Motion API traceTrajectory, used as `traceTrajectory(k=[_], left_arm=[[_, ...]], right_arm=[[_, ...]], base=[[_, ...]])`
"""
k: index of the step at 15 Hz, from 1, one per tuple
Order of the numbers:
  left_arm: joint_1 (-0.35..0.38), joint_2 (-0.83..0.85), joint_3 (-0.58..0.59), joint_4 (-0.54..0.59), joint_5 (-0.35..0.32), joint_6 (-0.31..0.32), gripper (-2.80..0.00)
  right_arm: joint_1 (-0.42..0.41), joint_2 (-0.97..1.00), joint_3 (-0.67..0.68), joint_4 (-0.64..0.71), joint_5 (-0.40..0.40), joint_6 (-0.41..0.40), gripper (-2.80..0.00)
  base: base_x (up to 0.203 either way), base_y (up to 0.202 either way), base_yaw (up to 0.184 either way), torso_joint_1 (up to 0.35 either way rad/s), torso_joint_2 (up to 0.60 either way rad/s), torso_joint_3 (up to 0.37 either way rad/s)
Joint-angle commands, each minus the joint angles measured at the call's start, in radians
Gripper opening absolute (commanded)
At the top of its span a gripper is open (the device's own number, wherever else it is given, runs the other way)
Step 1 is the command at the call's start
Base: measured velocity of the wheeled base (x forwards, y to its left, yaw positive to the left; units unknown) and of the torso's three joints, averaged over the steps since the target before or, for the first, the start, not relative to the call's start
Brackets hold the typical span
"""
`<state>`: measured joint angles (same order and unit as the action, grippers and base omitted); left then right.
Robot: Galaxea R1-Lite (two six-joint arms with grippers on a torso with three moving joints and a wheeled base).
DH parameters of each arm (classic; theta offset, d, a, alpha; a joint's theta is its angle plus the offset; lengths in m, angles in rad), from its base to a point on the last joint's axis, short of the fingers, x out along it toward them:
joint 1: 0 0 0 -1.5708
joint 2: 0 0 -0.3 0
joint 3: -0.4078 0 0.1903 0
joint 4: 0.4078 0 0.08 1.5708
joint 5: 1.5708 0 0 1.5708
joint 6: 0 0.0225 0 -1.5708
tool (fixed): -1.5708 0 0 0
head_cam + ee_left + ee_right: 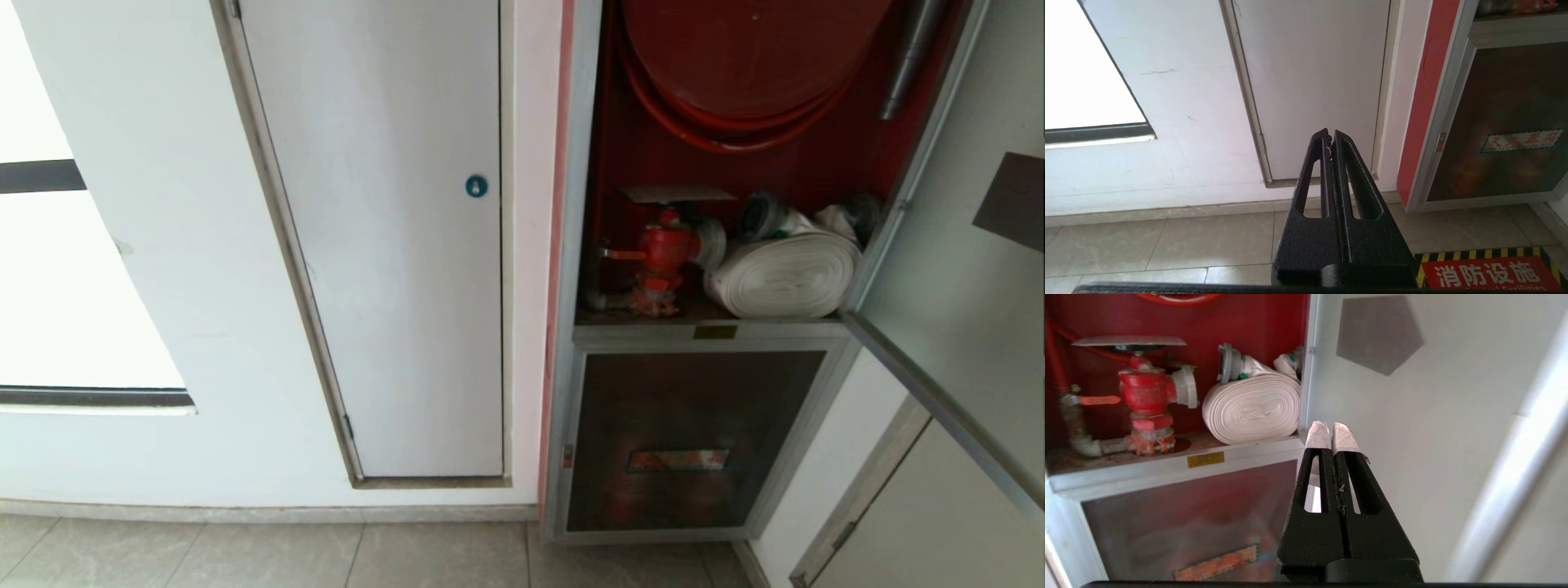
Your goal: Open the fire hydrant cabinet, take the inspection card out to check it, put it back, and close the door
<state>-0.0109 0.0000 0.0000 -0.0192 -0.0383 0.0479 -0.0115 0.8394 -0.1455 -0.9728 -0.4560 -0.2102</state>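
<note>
The fire hydrant cabinet stands open, and its door is swung out to the right of the red valve, its lower frame edge running down and outward from the cabinet's shelf corner. Between that door and the valve the compartment mouth is unobstructed. The white rolled hose fills the shelf just right of the valve, touching or nearly touching the cabinet's right post. Above the valve hangs the red hose reel. Below the valve's shelf sits the smaller glass door, shut. Well left of the valve is the plain white door.

The right gripper has its taped fingertips pressed together, holding nothing and touching nothing. It hangs in front of the cabinet's right post, lower than the valve and off to the hose's side, close before the inner face of the open door.

The inspection card lies flat on top of the valve, apart from the right gripper.

The left gripper is closed too, empty, pointing at the foot of the white door, far left of the valve.
</note>
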Motion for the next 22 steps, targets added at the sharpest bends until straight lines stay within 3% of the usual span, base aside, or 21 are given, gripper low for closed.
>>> traceTrajectory(k=[1,5,7,9,14,19,22], left_arm=[[0.0,0.0,0.012,-0.001,0.0,0.001,-2.8],[0.0,0.0,0.012,-0.001,0.0,0.0,-2.8],[0.0,0.0,0.012,-0.001,0.0,0.0,-2.8],[0.0,0.0,0.012,-0.001,0.0,0.0,-2.8],[0.0,0.0,0.012,-0.001,0.0,0.0,-2.8],[0.0,0.0,0.012,-0.001,0.0,0.0,-2.8],[0.0,0.0,0.012,-0.001,0.0,0.0,-2.8]], right_arm=[[0.0,-0.302,-0.018,0.238,0.012,-0.009,-2.8],[0.0,-0.594,-0.047,0.661,0.077,-0.015,-2.8],[0.002,-0.692,-0.026,0.781,0.17,0.013,-2.8],[0.008,-0.762,0.027,0.828,0.333,0.103,-2.8],[0.01,-0.837,0.148,0.919,0.436,0.157,-2.8],[0.01,-0.838,0.147,0.967,0.452,0.239,-2.8],[0.01,-0.838,0.149,0.96,0.45,0.247,-2.8]], base=[[0.0,0.0,0.0,0.0,0.0,0.0],[0.0,0.0,0.0,0.0,0.0,0.0],[0.0,0.0,0.0,0.0,0.0,0.0],[0.0,0.0,0.0,0.0,0.0,0.0],[0.0,0.0,0.0,0.0,0.0,0.0],[0.0,0.0,0.0,0.0,0.0,0.0],[0.0,0.0,0.0,0.0,0.0,0.0]])
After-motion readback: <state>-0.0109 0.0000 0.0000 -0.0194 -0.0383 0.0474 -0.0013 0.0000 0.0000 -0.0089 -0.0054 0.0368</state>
